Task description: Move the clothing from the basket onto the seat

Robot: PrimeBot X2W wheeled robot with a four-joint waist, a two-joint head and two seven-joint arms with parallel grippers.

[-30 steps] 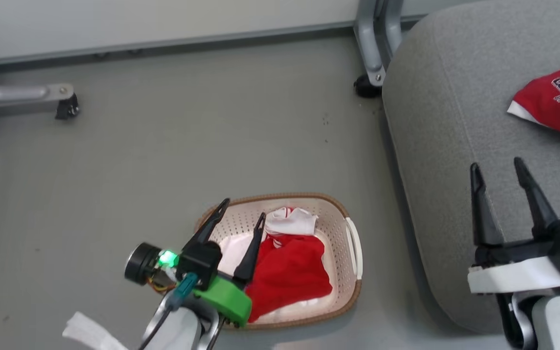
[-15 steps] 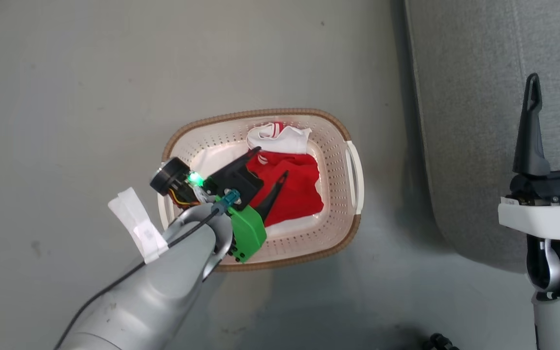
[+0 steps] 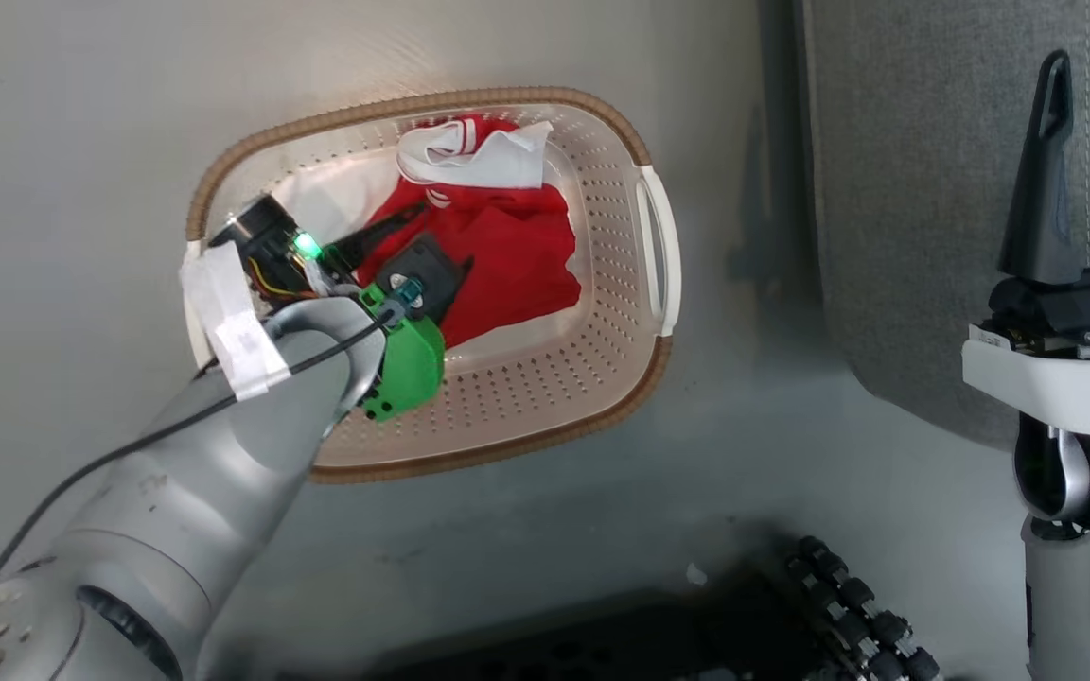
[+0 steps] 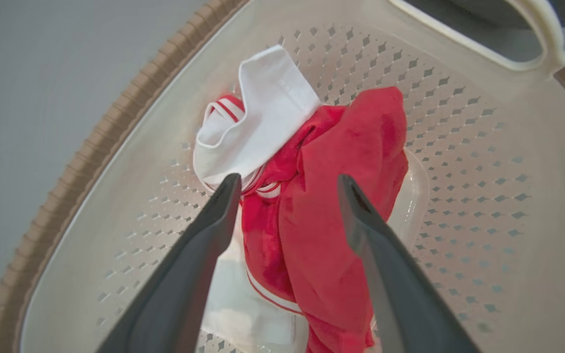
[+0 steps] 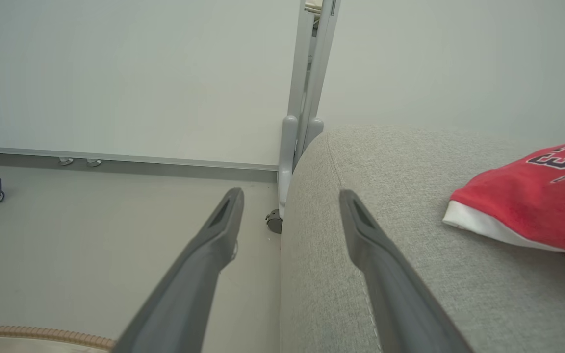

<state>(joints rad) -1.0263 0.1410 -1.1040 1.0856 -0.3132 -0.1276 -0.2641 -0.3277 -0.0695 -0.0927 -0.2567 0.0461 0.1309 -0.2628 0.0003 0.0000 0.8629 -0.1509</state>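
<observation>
one heap of red, white-trimmed clothing (image 4: 331, 206) is seen in the laundry basket (image 3: 526, 416), the left hand (image 4: 288, 179) held open astride it for a pinch. the right hand (image 5: 291, 193) is held open, empty, by the grey seat (image 5: 385, 171), where a printed jersey (image 5: 532, 206) is laid.

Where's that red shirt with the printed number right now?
In the right wrist view, the red numbered shirt lies on the grey seat cushion, at that view's right edge, to the right of the open right tool.

A bare test room: grey floor (image 5: 91, 255), blank wall (image 5: 115, 73), castor-footed metal frame (image 5: 306, 98).
</observation>
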